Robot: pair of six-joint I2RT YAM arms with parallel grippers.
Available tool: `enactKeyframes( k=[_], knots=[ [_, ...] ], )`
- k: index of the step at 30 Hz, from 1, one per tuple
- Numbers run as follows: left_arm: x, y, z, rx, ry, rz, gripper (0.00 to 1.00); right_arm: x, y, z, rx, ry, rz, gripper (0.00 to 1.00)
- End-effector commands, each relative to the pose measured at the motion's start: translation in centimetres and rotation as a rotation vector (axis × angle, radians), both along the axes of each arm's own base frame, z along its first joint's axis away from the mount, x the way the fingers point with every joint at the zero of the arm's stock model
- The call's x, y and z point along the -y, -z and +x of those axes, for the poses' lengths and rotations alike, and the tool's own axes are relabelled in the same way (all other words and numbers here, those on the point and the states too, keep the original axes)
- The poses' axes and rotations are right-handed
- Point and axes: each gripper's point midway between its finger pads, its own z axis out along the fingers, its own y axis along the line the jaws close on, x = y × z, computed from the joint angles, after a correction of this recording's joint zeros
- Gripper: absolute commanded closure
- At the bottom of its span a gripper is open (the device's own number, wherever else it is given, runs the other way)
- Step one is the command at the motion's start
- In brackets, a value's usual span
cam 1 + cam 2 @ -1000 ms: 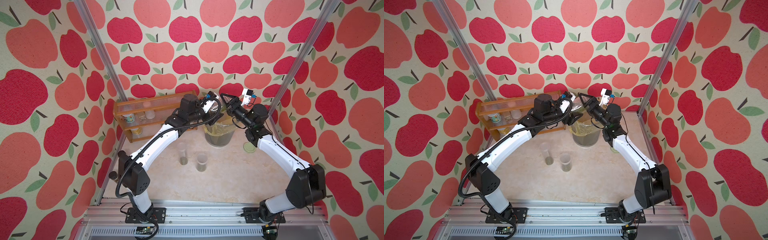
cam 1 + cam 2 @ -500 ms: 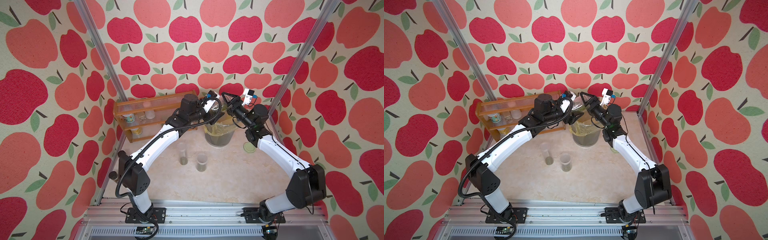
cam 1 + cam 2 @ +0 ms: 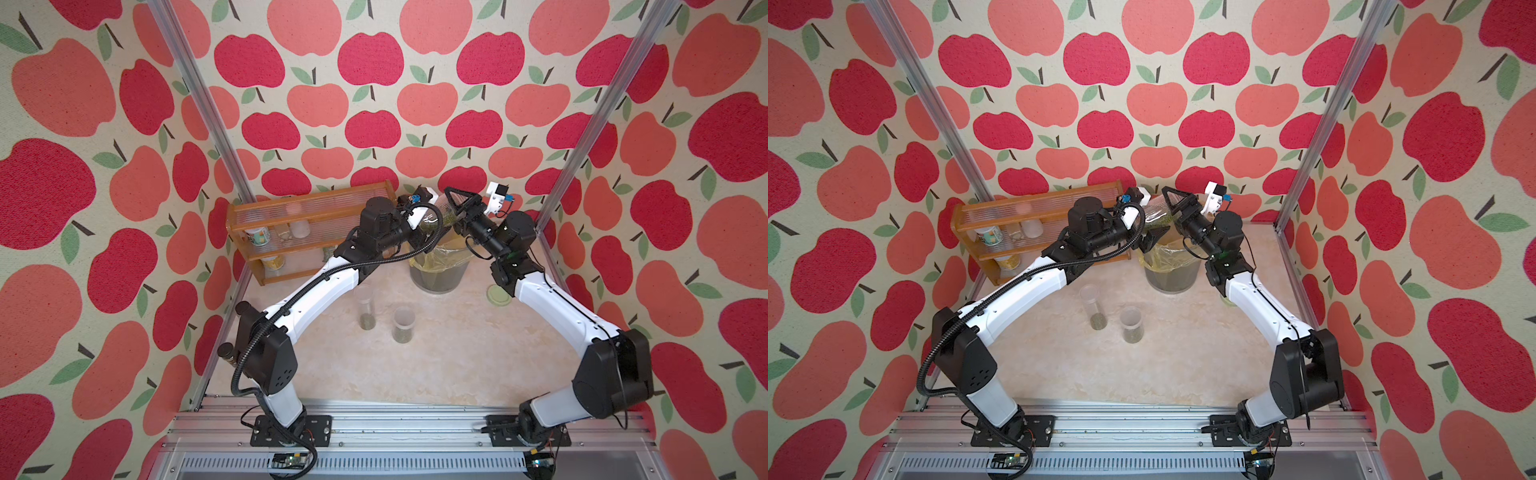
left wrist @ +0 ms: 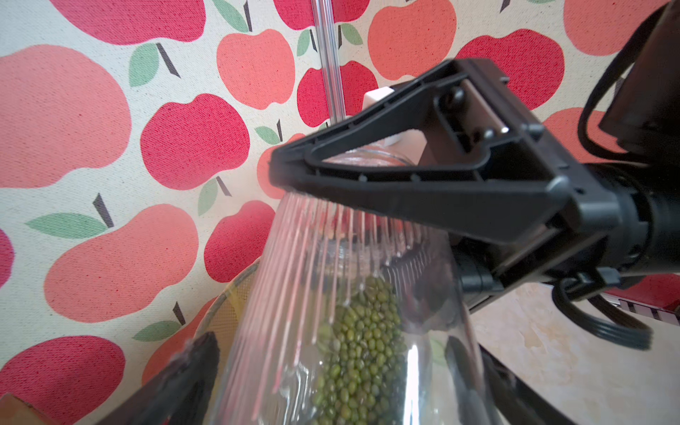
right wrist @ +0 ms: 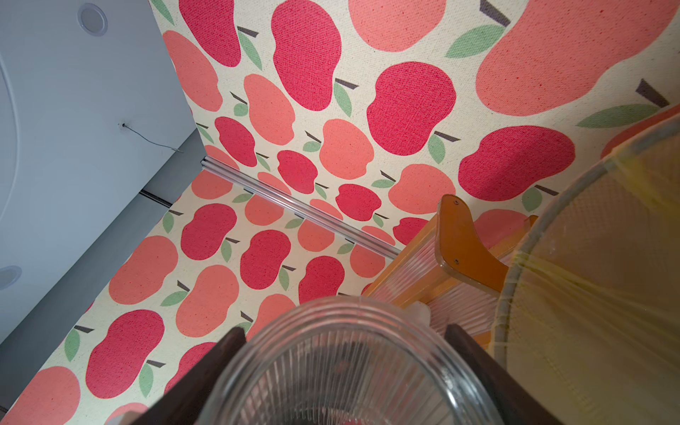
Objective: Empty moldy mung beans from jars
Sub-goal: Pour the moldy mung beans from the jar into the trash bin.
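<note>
A ribbed clear jar (image 3: 442, 212) (image 3: 1158, 212) hangs tilted above the bin, lidless, with green mung beans (image 4: 360, 349) lying along its lower side. My right gripper (image 3: 451, 212) (image 5: 342, 346) is shut on the jar (image 5: 346, 353) near its open mouth. The left gripper (image 3: 1148, 224) (image 4: 331, 371) stands open around the jar's (image 4: 294, 294) other end, and its fingers (image 4: 198, 364) are off the glass. Two more jars stand on the table: a tall narrow jar (image 3: 365, 307) (image 3: 1093, 307) and a shorter jar (image 3: 403, 324) (image 3: 1131, 324). Each has beans at the bottom.
A grey bin (image 3: 436, 284) (image 3: 1173, 282) with a yellow liner sits under the grippers. A pale green lid (image 3: 498, 296) lies on the table beside the right arm. At the back left is a wooden rack (image 3: 311, 199) (image 5: 460, 239) holding cans and small jars.
The left gripper's jaws have spread apart and let go of the ribbed jar. The right gripper keeps its hold. Both arms have barely moved.
</note>
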Motion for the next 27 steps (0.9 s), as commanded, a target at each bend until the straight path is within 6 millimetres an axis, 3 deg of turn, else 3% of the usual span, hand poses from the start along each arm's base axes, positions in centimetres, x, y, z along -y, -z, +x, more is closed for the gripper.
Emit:
enactKeyframes(
  k=[1,15,27],
  knots=[
    [-2.2,-3.7,-0.2,0.083,-0.024,-0.101,0.0,0.9,-4.5,-2.0,0.109,-0.037,0.11,0.41],
    [-2.1,-4.1,-1.1,0.115,0.033,-0.155,0.0,0.6,-3.9,-1.8,0.097,-0.063,0.169,0.41],
    [-1.1,-4.3,-1.0,0.133,0.074,-0.158,0.0,-0.8,-3.1,-1.6,0.071,-0.103,0.181,0.41]
  ],
)
